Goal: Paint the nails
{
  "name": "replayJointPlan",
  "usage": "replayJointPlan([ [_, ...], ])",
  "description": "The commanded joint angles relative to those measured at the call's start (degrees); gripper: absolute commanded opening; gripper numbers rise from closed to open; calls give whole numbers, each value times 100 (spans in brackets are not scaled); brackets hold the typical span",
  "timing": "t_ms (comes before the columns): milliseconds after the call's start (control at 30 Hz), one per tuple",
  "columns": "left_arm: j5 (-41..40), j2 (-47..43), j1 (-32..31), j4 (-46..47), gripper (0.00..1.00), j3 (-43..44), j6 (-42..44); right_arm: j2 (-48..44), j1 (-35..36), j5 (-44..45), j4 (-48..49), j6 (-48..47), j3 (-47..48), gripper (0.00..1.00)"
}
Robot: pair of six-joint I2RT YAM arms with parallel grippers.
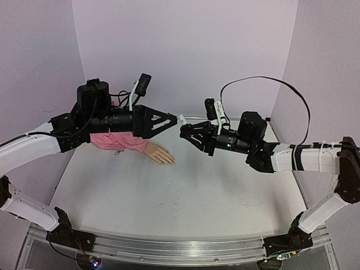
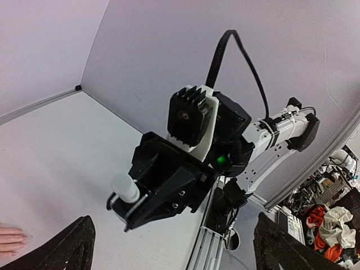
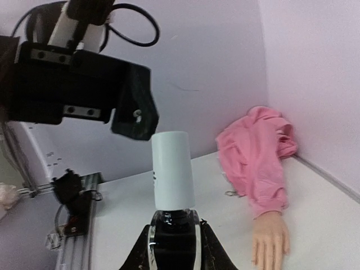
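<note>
The beige mannequin hand (image 1: 159,153) with a pink sleeve (image 1: 115,140) lies flat at the back left of the table. Its nails are too small to make out. My right gripper (image 1: 188,133) is shut on a small bottle of dark polish (image 3: 174,242) with a white cap (image 3: 172,169), held in the air above the table's middle. My left gripper (image 1: 175,120) is open, its fingers (image 2: 76,244) spread wide, facing the cap (image 2: 125,187) from just short of it. The mannequin hand also shows in the right wrist view (image 3: 270,239) and at the left wrist view's edge (image 2: 11,239).
Lilac walls close the back and both sides. The white table (image 1: 185,197) has a metal rail (image 1: 169,247) along its near edge. A black cable (image 1: 281,90) loops above the right arm.
</note>
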Motion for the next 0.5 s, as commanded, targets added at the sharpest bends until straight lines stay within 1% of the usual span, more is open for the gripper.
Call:
replayJointPlan([
  [0,263,-182,25,206,100,-15,42,-12,-11,-2738,533,984,406,0],
  [67,371,-127,29,272,97,3,-15,28,-7,-2885,649,1146,410,0],
  [200,765,49,22,283,84,104,-24,65,-7,-2661,779,1313,385,0],
  [233,824,70,18,284,82,119,-27,72,-9,-2553,775,1311,380,0],
  [300,827,56,20,281,84,92,-36,74,-8,-2368,765,1274,358,0],
  [400,859,-12,29,192,90,53,-51,119,-5,-2218,706,1202,350,0],
  [467,847,9,29,-51,90,126,-20,178,-12,-2230,560,1113,411,0],
])
